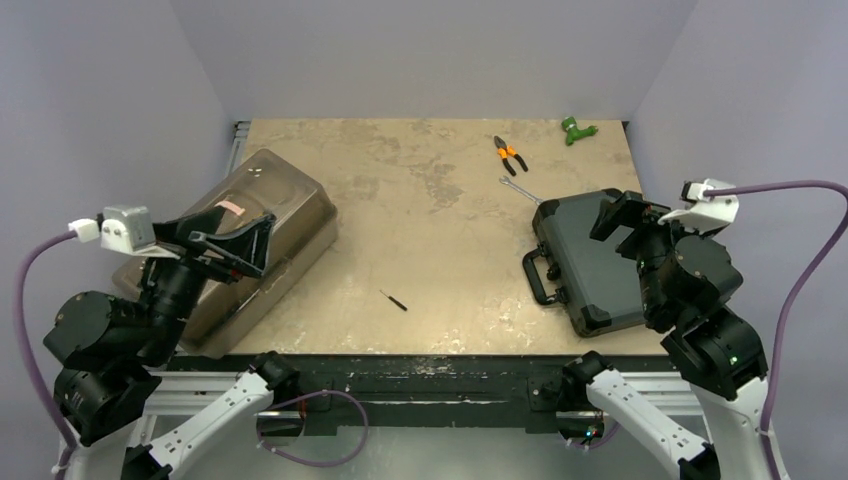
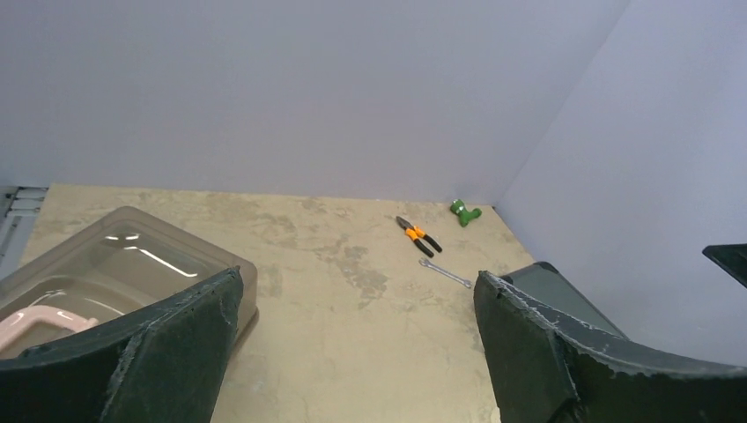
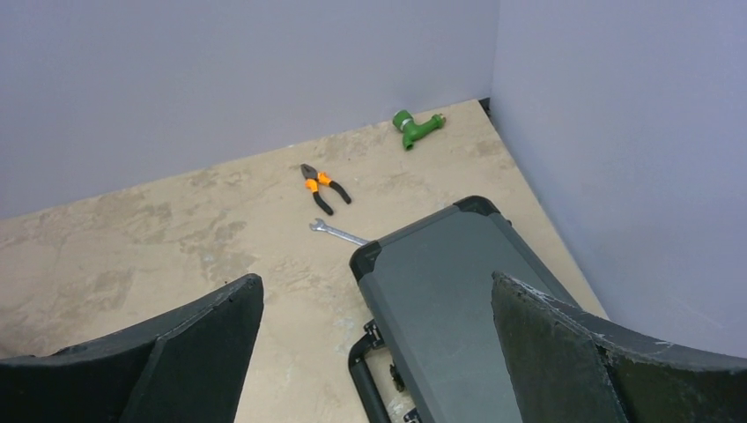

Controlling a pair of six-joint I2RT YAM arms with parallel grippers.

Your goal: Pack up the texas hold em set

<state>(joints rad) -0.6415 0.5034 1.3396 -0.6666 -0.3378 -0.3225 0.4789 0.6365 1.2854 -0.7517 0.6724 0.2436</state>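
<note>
The black hard case [image 1: 585, 262] lies shut and flat at the table's right side, its handle [image 1: 536, 277] facing left. It also shows in the right wrist view [image 3: 449, 308] and at the right edge of the left wrist view [image 2: 564, 300]. My right gripper [image 1: 633, 214] is open and empty, held above the case's right part. My left gripper [image 1: 232, 243] is open and empty, raised over the brown toolbox. No chips, card decks or buttons are in view.
A translucent brown toolbox [image 1: 270, 215] with a pink handle lies at the left. Orange-handled pliers [image 1: 510, 153], a small wrench [image 1: 518, 189] and a green fitting [image 1: 577, 129] lie at the back right. A small screwdriver [image 1: 393, 300] lies near the middle front.
</note>
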